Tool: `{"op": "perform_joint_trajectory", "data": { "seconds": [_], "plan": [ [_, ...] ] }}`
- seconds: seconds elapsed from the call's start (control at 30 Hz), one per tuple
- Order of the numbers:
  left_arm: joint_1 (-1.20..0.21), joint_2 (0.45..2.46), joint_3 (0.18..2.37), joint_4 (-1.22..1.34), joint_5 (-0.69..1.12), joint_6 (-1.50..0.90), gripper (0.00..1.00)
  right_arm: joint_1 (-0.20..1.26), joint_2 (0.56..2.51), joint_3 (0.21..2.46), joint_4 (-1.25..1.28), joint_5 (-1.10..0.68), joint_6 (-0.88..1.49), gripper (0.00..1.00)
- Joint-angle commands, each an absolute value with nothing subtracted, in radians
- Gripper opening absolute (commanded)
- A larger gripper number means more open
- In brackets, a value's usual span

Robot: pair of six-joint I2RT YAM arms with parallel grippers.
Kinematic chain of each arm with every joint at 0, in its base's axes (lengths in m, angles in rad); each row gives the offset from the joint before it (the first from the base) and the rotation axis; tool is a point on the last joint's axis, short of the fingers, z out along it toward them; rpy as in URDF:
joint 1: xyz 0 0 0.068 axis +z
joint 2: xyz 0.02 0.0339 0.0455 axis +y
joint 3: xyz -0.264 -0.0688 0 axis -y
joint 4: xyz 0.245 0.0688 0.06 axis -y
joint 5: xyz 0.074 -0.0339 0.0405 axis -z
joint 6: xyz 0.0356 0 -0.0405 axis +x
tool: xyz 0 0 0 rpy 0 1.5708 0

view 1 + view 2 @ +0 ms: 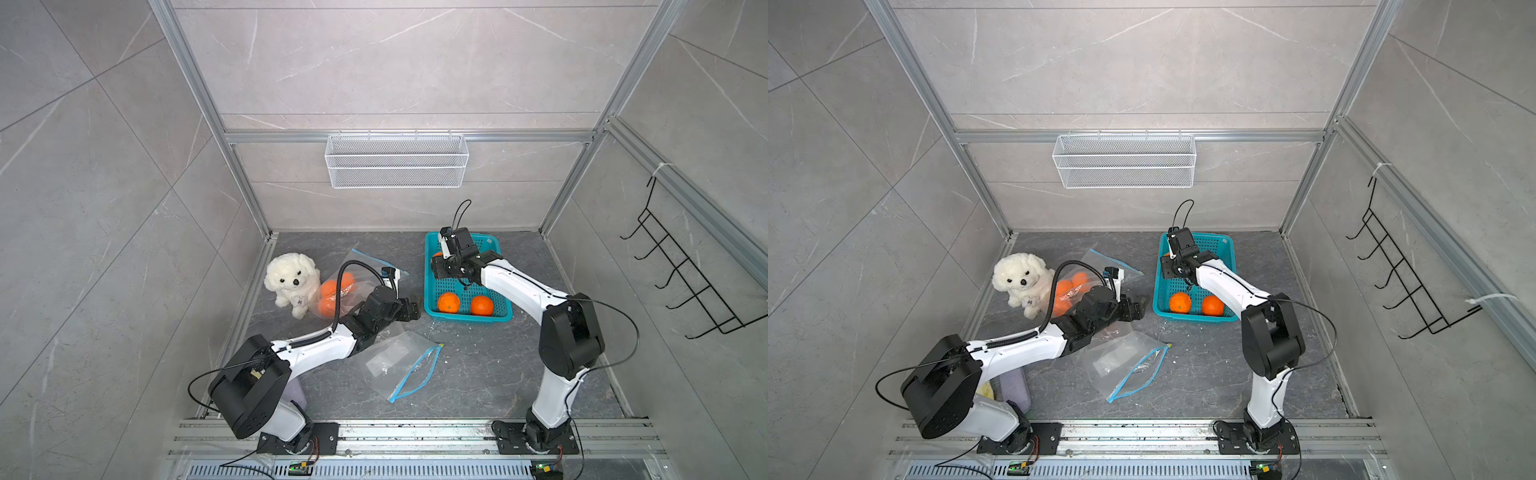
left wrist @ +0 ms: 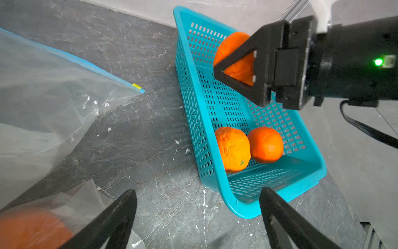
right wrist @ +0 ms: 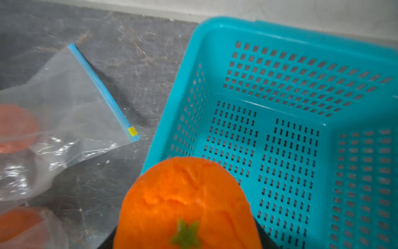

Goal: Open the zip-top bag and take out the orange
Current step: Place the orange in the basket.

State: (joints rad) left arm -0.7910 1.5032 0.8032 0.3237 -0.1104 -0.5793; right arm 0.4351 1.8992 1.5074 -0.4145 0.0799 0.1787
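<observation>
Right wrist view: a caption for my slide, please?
An orange held over the teal basket, a bag beside it.

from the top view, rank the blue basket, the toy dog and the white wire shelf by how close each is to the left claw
1. blue basket: its near corner sits right beside the left claw, on the robot's right.
2. toy dog: across the floor on the robot's left, by the side wall.
3. white wire shelf: hung up on the back wall, well beyond both.
</observation>
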Motion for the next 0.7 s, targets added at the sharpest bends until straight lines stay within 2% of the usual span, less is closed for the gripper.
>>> {"op": "perform_joint_trajectory", "data": {
  "seconds": [0.0, 0.47, 0.57, 0.63, 0.67],
  "plan": [
    [-0.787, 1.534, 0.824, 0.375, -0.062, -0.582, 0.93, 0.419, 1.969, 1.562, -0.489, 0.044, 0.16, 0.42],
    [-0.792, 1.471, 0.777, 0.343, -0.051, -0.585, 0.95, 0.407, 2.142, 1.58, -0.531, 0.004, 0.176, 0.49],
    [-0.792, 1.433, 0.755, 0.314, -0.06, -0.578, 0.95, 0.405, 2.144, 1.581, -0.54, -0.015, 0.163, 0.59],
    [-0.793, 1.397, 0.735, 0.288, -0.068, -0.575, 0.99, 0.404, 2.143, 1.585, -0.548, -0.024, 0.163, 0.74],
    [-0.792, 1.378, 0.721, 0.279, -0.072, -0.571, 1.0, 0.404, 2.134, 1.583, -0.544, -0.024, 0.161, 0.77]
  ]
}}
